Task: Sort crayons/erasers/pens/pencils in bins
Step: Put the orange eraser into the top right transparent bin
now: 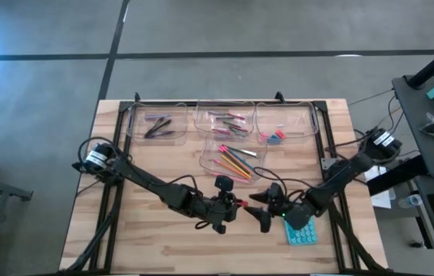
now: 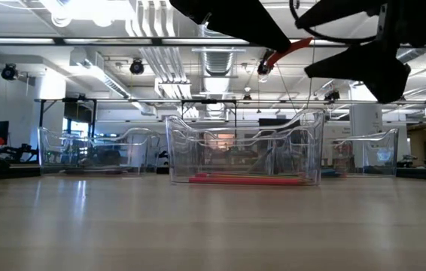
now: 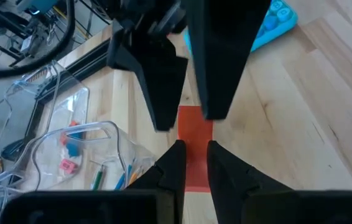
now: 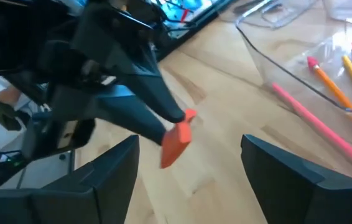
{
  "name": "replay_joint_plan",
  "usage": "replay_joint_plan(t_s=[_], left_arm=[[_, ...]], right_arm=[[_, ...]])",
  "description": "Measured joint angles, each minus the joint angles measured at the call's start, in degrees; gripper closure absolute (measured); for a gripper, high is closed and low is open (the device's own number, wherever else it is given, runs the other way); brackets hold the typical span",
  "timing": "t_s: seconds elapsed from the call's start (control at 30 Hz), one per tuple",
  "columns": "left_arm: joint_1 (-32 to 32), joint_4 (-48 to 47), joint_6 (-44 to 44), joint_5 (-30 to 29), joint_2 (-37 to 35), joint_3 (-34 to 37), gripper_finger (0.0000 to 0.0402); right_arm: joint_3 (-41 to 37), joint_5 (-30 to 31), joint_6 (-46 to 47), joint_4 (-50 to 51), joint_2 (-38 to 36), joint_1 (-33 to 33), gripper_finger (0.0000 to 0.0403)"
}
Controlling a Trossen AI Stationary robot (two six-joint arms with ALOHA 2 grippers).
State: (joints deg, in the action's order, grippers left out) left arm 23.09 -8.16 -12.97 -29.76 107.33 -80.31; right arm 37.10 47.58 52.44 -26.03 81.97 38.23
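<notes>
— While I hold both arms over the table [image 1: 148,238], what do you read on the bins [image 1: 156,123]?

— Three sit in a row at the far edge, the fourth just in front of the middle one. I see pens [image 1: 158,126] in the left bin, crayons [image 1: 228,120] in the middle, erasers [image 1: 275,136] in the right, pencils [image 1: 234,159] in the front one.

— And my grippers?

— Your left gripper [image 3: 193,163] is pinched shut on a red-orange eraser [image 3: 194,138], lifted off the wood near the table's middle, in front of the pencil bin. Your right gripper [image 4: 189,163] faces it with fingers spread wide, holding nothing, the eraser's end between them.

— The calculator [image 1: 300,231]?

— Under your right arm, on the wood.
</notes>
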Motion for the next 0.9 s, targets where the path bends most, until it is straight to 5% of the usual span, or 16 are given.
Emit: replay_joint_plan(t_s=[0.9], left_arm=[[0.0,-0.2,0.1,-0.2,0.1,0.1,0.0361]], right_arm=[[0.0,-6.1,2.1,-2.2,0.6,-4.4,0.0187]])
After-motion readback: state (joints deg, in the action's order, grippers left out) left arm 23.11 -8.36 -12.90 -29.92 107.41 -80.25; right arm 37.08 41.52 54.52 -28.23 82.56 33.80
